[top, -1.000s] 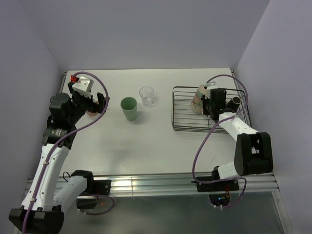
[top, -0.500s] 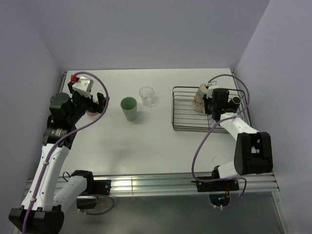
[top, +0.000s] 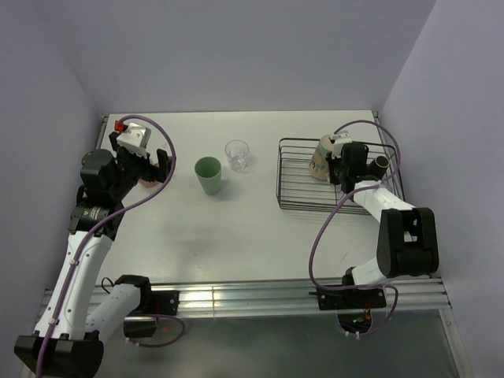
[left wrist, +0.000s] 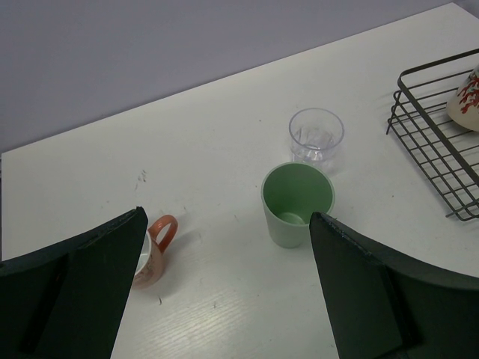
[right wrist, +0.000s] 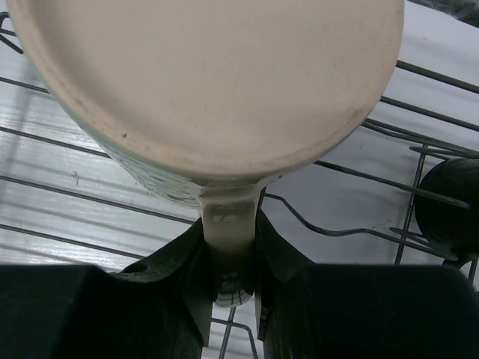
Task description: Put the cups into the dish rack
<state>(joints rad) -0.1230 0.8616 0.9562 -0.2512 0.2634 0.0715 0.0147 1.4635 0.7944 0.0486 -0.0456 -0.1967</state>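
Near the far edge of the dish rack (top: pixel 299 190), right gripper (right wrist: pixel 230 258) clamps the cream mug (right wrist: pixel 209 82) handle; left gripper (left wrist: pixel 224 258) gapes.

Lane from left gripper (left wrist: pixel 226 217) to green tumbler (left wrist: pixel 296 203) is open. Clear glass (left wrist: pixel 316 134) sits just beside the tumbler at 1 o'clock. Pinkish mug (left wrist: pixel 153 253) crowds the left finger. Dish rack (top: pixel 279 177): cream mug (top: pixel 320 157) at 11, dark cup (top: pixel 381 164) at 2 o'clock; near wires free.

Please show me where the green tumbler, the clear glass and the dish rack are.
Green tumbler (left wrist: pixel 297 196), left wrist view, on its inner wall.
Clear glass (left wrist: pixel 316 136), left wrist view, on its side wall.
Dish rack (left wrist: pixel 432 142), left wrist view, on its wire floor.
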